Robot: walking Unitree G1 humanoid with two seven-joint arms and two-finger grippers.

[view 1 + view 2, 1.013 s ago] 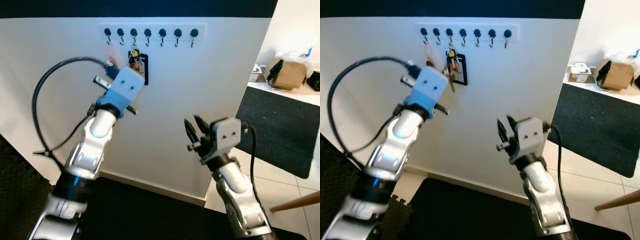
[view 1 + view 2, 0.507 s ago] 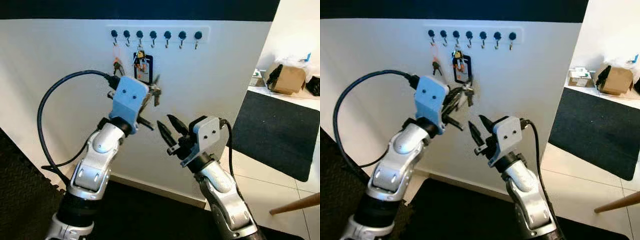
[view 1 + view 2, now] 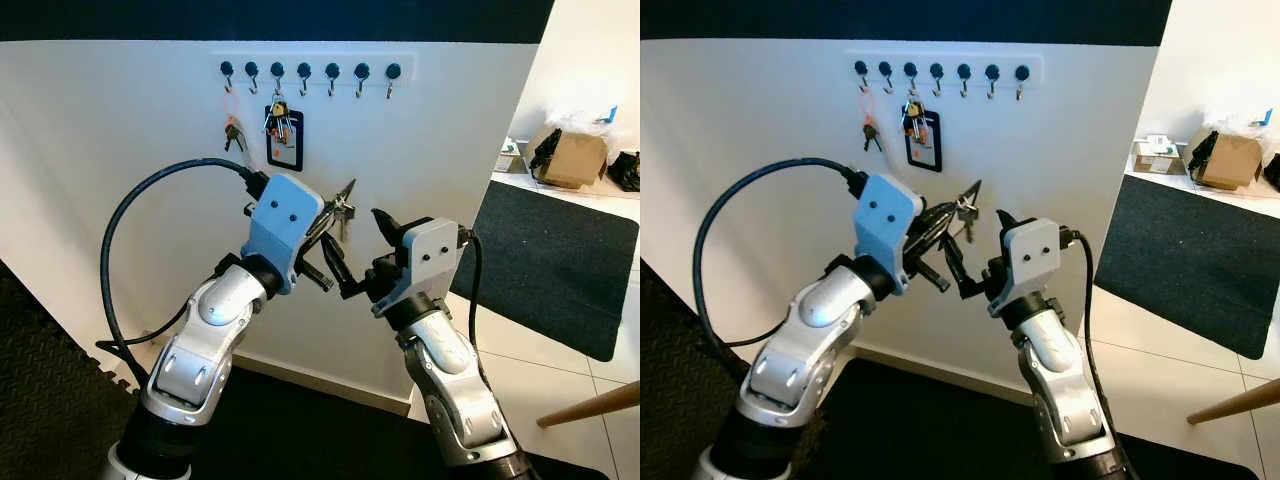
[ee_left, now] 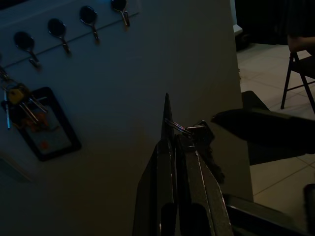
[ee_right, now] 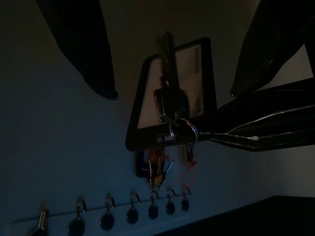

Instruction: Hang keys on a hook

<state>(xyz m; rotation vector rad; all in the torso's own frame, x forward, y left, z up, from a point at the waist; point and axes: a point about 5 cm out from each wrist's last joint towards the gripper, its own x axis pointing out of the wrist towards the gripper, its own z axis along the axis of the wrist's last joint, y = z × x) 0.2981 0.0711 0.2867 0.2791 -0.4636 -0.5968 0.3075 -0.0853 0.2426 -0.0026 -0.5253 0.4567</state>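
A white rail of several black hooks (image 3: 305, 70) runs along the top of the white wall. A red-looped key (image 3: 232, 130) and a bunch with a black card holder (image 3: 284, 135) hang from it. Well below the rail, my left gripper (image 3: 346, 190) is shut on the ring of a small key bunch (image 3: 343, 210), which dangles from its tips. My right gripper (image 3: 355, 245) is open just under the bunch, one finger on each side. In the right wrist view the keys (image 5: 171, 103) and ring hang between its fingers (image 5: 86, 49).
The wall ends to the right, where a dark rug (image 3: 560, 260) lies on pale tiles. A cardboard box (image 3: 575, 150) stands beyond it. A black mat (image 3: 40, 400) covers the floor at my feet. A wooden leg (image 3: 590, 405) juts in at the lower right.
My left gripper has come down and to the right, away from the rail, with the key bunch. My right gripper has moved up and left until its open fingers flank the keys.
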